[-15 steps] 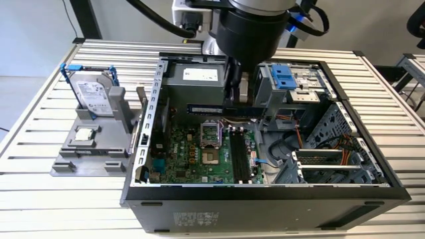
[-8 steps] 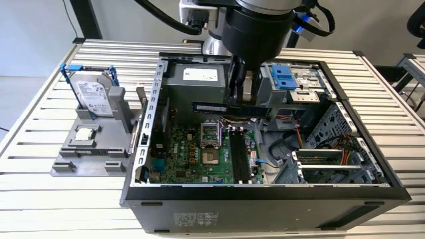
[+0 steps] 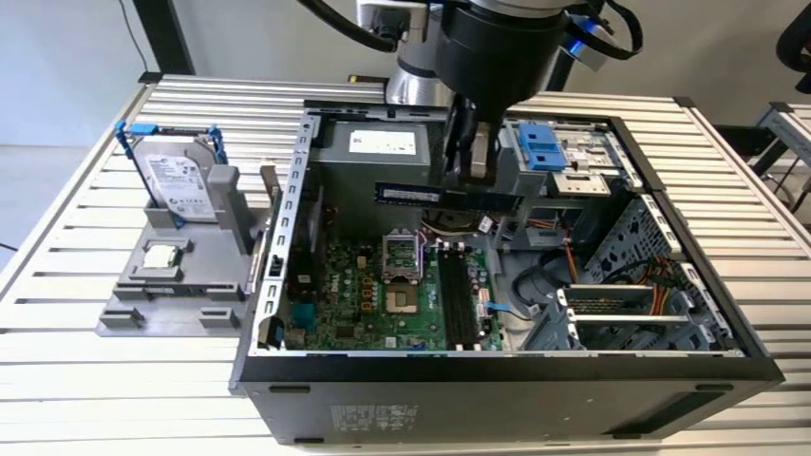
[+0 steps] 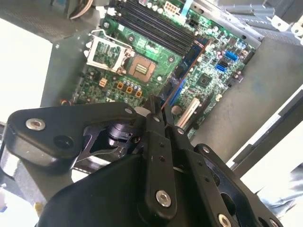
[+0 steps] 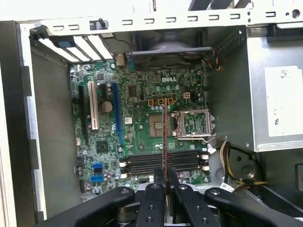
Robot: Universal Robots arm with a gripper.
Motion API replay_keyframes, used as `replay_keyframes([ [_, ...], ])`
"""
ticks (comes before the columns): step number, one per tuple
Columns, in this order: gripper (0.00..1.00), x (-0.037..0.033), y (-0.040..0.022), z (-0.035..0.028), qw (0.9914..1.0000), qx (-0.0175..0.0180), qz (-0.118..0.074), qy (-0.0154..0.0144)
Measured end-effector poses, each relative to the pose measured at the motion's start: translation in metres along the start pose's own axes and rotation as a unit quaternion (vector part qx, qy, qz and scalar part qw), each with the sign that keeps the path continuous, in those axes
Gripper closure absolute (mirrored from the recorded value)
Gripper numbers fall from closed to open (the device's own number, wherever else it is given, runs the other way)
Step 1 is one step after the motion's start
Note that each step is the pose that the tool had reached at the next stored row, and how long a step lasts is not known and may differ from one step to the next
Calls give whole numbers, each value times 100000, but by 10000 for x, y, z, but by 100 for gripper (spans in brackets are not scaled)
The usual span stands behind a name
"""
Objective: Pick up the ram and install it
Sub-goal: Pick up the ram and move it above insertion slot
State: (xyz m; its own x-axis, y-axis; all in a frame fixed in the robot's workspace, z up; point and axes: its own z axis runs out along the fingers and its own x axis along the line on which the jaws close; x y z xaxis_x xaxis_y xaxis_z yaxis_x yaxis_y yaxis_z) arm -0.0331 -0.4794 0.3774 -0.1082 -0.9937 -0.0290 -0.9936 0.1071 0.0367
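Hand (image 3: 472, 171) clenched on the ram (image 3: 443, 197), stick held level at its fingertips, above the open computer case (image 3: 507, 370), motherboard (image 3: 367, 304) and long black slots (image 3: 457, 294) beneath the hand, ram apart from them.

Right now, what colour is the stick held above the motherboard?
Dark blue-black; the ram shows best in the exterior view.

The counter (image 3: 76, 237) is matt ribbed metal; the case (image 3: 294, 199) dull grey sheet metal. The motherboard (image 3: 380, 313) is glossy green, the pincer (image 5: 164, 175) matt black, the ram (image 3: 412, 194) dark board.
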Motion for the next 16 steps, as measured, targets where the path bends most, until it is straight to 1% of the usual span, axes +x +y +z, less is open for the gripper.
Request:
replay_keyframes([
  [2, 100, -40, -16, 0, 100000, 0, -4, 4],
  [5, 100, -96, -67, 0, 100000, 2, 0, 1],
  [7, 100, -166, -147, -1, 100000, 3, 3, 1],
  [16, 100, -299, -377, -5, 100000, 1, 0, 2],
])
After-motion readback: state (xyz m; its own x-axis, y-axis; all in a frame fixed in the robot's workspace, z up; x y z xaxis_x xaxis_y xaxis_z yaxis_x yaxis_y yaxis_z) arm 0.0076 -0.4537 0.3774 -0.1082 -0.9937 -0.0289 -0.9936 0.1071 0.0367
